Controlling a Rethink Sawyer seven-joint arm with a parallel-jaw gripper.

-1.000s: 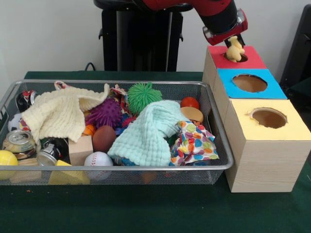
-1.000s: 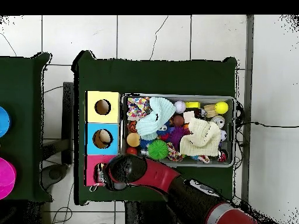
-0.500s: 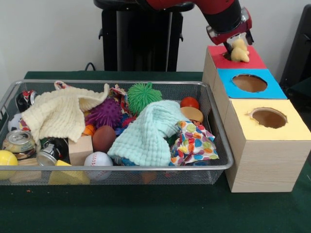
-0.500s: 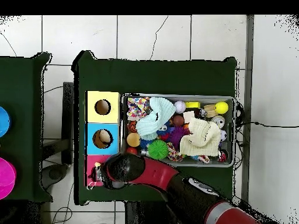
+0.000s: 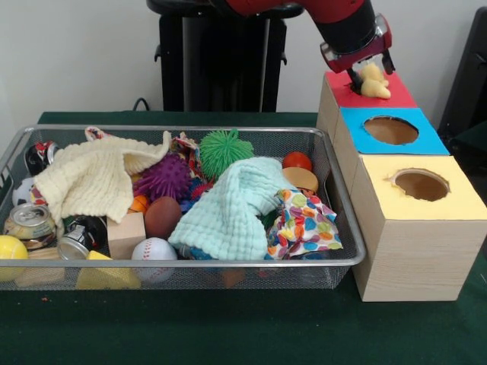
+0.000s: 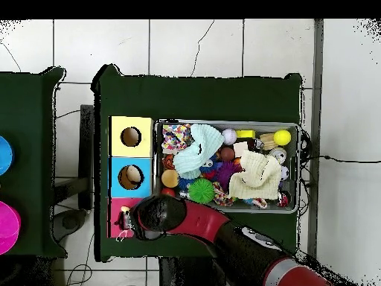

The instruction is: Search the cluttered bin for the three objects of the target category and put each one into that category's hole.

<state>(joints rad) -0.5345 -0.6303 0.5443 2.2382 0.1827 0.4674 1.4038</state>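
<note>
My gripper (image 5: 370,70) hangs over the red top (image 5: 339,91) of the pale wooden box, open over a pale yellow lumpy toy figure (image 5: 374,81). The figure's underside touches the red top where the hole lies; the hole itself is hidden behind the figure. In the overhead view the arm covers most of the red top (image 6: 117,211) and the gripper (image 6: 126,223) shows only as a dark shape. The wire mesh bin (image 5: 190,264) stands beside the boxes, full of clutter.
The blue-topped hole (image 5: 390,130) and the yellow-topped hole (image 5: 421,185) stand in front of the red one. In the bin lie a cream cloth (image 5: 95,179), a mint cloth (image 5: 232,209), spiky balls (image 5: 225,150), a baseball (image 5: 154,249), cans (image 5: 30,224) and a wooden block (image 5: 126,233).
The gripper and the yellow figure have shifted slightly right over the red top, and the figure now sits a little lower and more tipped.
</note>
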